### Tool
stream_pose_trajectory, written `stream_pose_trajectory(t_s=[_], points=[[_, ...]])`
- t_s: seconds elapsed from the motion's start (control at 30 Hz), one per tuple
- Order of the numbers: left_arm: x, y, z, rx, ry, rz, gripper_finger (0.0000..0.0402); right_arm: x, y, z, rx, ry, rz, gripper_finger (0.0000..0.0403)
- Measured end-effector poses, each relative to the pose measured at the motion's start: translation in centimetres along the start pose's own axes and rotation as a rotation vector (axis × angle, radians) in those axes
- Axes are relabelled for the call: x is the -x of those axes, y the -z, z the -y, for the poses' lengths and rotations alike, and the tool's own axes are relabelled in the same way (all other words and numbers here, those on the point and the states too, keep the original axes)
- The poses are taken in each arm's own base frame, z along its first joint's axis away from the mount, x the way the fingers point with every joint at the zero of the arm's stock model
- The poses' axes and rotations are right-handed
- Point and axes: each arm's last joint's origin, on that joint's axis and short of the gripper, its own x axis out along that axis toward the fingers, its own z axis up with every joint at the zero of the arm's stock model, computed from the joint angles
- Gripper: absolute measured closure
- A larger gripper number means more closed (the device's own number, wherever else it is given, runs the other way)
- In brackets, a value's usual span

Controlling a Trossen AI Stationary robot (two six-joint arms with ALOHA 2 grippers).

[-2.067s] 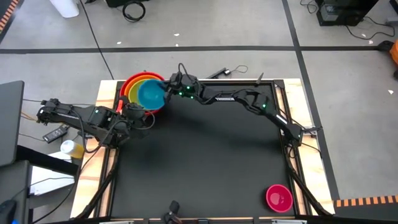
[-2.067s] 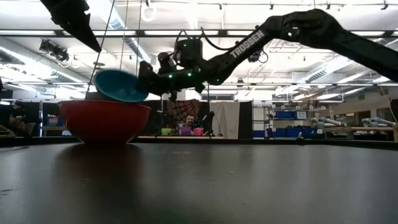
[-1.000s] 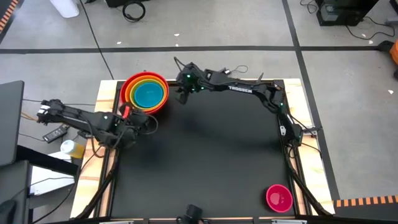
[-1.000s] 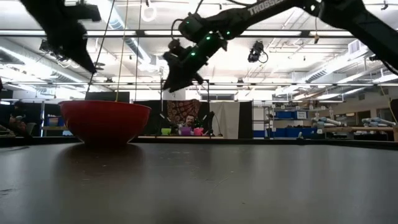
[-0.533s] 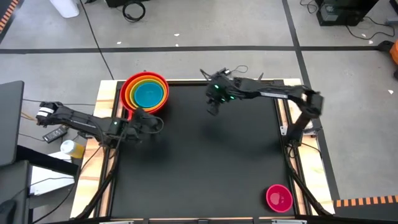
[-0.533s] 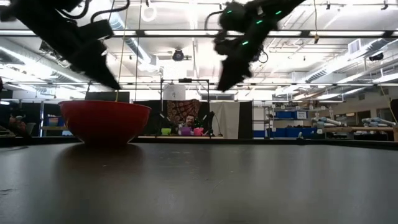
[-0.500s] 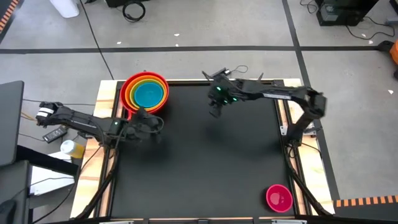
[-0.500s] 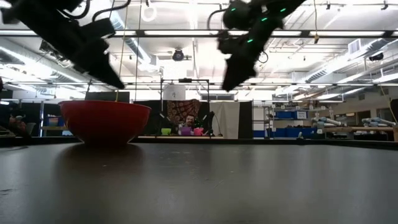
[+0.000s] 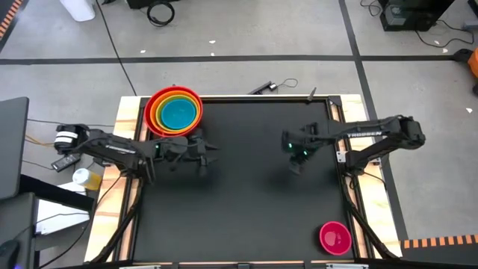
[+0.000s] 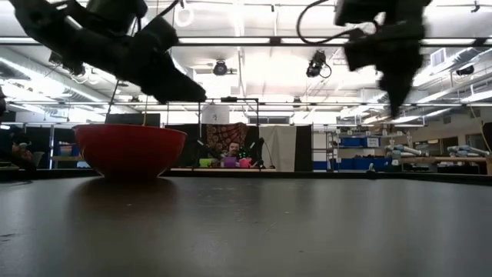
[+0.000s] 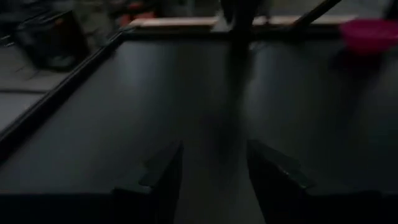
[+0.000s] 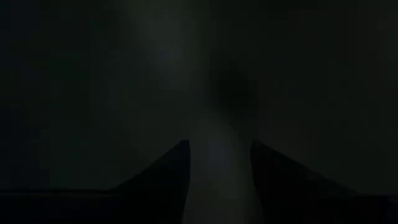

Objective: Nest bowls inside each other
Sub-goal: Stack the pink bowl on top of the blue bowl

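Observation:
Four bowls sit nested at the table's far left: red outermost, then orange, yellow-green, and blue innermost. In the low view only the red bowl shows, resting on its base. The magenta pink bowl stands alone at the near right corner and also shows as the pink bowl in the left wrist view. My left gripper hovers open just near-side of the stack, pointing toward the table's right. My right gripper hangs open over the table's right half, pointing down, empty.
The black table top lies bare between the stack and the pink bowl. Wooden rails edge the table. A bottle and small items lie off the left edge. A person sits far behind the table.
My right gripper has swung from beside the stacked bowls toward the table's right and near edges, tipping until it points down. My left gripper has moved toward the table's right and sunk a little, levelling out. The blue bowl has gone from my right gripper into the stack; the other bowls have stayed put.

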Motion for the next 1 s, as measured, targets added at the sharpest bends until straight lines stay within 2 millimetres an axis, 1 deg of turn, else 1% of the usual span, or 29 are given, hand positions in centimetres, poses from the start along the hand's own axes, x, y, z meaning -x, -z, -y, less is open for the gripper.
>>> stream_pose_trajectory(t_s=[0.13,0.27,0.4,0.57,0.67,0.73,0.87,0.97,1.0], points=[[-1.4,0.2,0.5,0.004,0.139,0.069,0.0221,-1.1,2.8,-1.8,-0.03,-0.087,-0.211,0.0228],[-2.9,0.2,1.1,-0.003,0.269,0.201,0.0221,-1.9,5.5,-3.5,-0.074,-0.122,-0.43,0.0229],[-5.1,0.3,1.5,-0.012,0.322,0.272,0.0221,-2.1,7.5,-5.4,-0.082,-0.117,-0.527,0.023],[-9.2,0.4,2.0,-0.029,0.324,0.224,0.0221,-2.2,10.1,-8.2,-0.04,-0.114,-0.542,0.0229],[-11.5,0.5,2.6,-0.024,0.339,0.193,0.0221,-2.2,11.7,-9.9,-0.002,-0.143,-0.509,0.023],[-12.7,0.6,3.3,-0.028,0.383,0.171,0.0221,-2.2,12.6,-11.0,-0.002,-0.163,-0.471,0.0231],[-14.2,0.5,4.7,-0.038,0.457,0.167,0.0221,-2.0,14.5,-12.9,-0.065,-0.196,-0.416,0.0233],[-14.7,0.3,5.4,-0.052,0.478,0.178,0.0221,-1.8,16.0,-14.0,-0.096,-0.228,-0.394,0.024],[-14.8,0.3,5.6,-0.056,0.482,0.179,0.0221,-1.8,16.5,-14.1,-0.112,-0.215,-0.394,0.0243]])
